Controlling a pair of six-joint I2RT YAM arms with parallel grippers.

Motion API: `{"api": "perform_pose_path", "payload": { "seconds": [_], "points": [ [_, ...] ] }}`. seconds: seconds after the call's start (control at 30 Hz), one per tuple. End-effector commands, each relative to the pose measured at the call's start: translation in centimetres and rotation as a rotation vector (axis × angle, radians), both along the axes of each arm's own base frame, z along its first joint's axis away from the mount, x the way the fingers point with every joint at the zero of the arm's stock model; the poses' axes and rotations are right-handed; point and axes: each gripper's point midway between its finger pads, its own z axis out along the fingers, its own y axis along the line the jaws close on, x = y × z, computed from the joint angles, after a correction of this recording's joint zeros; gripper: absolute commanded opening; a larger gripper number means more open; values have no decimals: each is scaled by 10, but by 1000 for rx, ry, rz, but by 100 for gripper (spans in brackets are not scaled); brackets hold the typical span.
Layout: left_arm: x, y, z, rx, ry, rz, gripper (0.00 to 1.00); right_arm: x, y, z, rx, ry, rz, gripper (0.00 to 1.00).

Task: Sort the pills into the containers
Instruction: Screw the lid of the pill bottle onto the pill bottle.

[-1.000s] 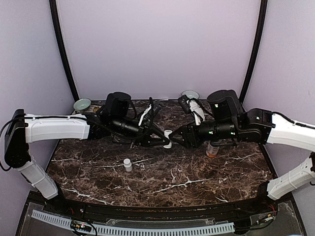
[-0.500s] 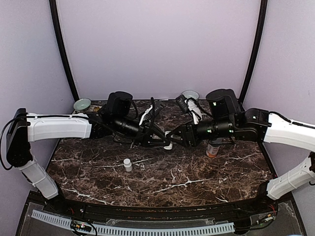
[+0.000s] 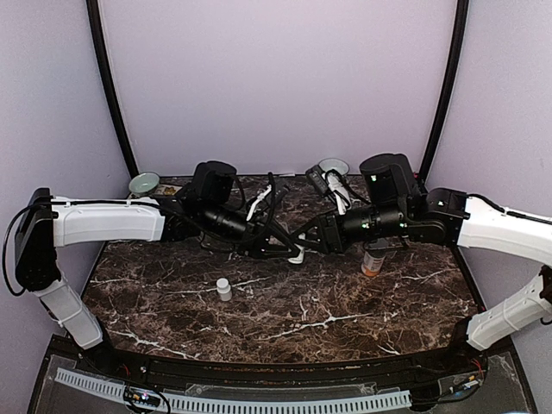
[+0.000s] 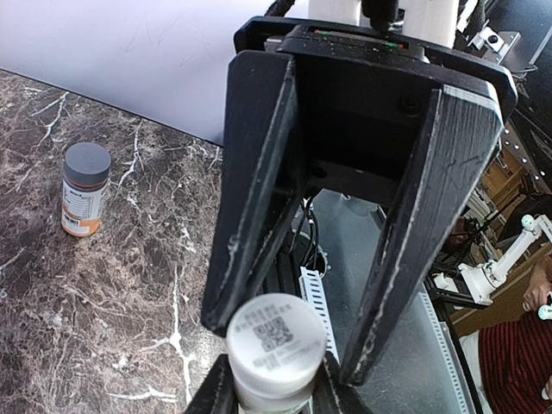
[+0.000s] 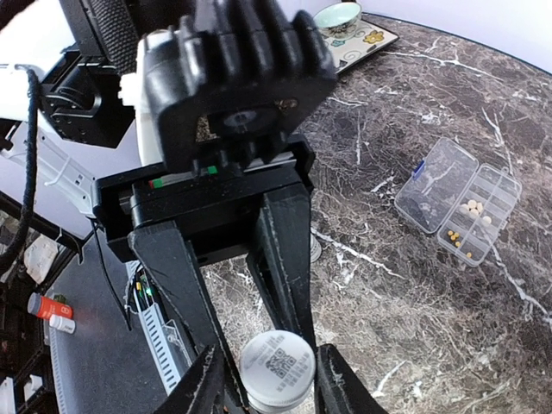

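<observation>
My left gripper (image 4: pixel 272 395) is shut on a small white bottle (image 4: pixel 276 345) and holds it in the air over the middle of the table (image 3: pixel 345 302). My right gripper (image 5: pixel 272 390) meets it head-on, with its jaws apart on either side of the bottle's other end (image 5: pixel 276 366). In the top view both grippers (image 3: pixel 285 246) (image 3: pixel 310 241) overlap at the bottle (image 3: pixel 297 254). The clear pill box (image 5: pixel 496 185) lies open on the table in the right wrist view. Cream-white pills (image 5: pixel 473 210) sit in one compartment, and its lid (image 5: pixel 431 185) is folded flat.
An orange bottle with a grey cap (image 3: pixel 373 259) (image 4: pixel 84 190) stands under the right arm. A second small white bottle (image 3: pixel 223 288) stands on the near left of the table. Two pale bowls (image 3: pixel 144 183) (image 3: pixel 333 166) sit at the back edge.
My right gripper has closed partway on the bottle held by my left gripper, and its fingers now overlap the left ones. The left arm edged slightly right.
</observation>
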Motion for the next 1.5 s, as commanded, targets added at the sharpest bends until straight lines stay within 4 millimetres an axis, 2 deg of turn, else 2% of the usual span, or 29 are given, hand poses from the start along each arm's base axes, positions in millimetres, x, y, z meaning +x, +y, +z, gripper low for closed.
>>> {"api": "perform_pose_path", "payload": {
  "seconds": [0.0, 0.13, 0.3, 0.37, 0.57, 0.8, 1.0, 1.1, 1.17, 1.23, 1.33, 1.47],
  "points": [
    [-1, -1, 14, -29, -34, -22, 0, 3, 7, 10, 50, 9, 21, 33],
    [1, -2, 12, -20, -40, -13, 0, 3, 9, 7, 44, 22, 25, 24],
    [13, -3, 9, 6, -78, 53, 0, 6, 8, -1, 8, 41, 2, 20],
    [22, -4, 7, 28, -97, 99, 0, 13, 8, 3, -6, 36, -29, 18],
    [60, -12, -7, 142, -191, 302, 0, 34, 8, -3, -101, 43, -156, 15],
    [91, -29, -19, 269, -313, 504, 0, 56, 12, -26, -238, 47, -302, 14],
    [102, -32, -17, 283, -360, 601, 1, 60, 11, -30, -254, 43, -353, 13],
    [100, -30, -14, 262, -365, 603, 12, 61, 8, -27, -234, 26, -364, 13],
    [99, -31, -13, 254, -365, 598, 15, 60, 7, -31, -242, 28, -365, 13],
    [99, -31, -10, 242, -366, 600, 15, 60, 7, -35, -253, 32, -360, 13],
    [99, -31, -9, 237, -368, 600, 9, 59, 6, -36, -249, 35, -361, 14],
    [99, -31, -11, 243, -367, 598, 7, 61, -1, -31, -230, 24, -387, 26]
  ]
}}
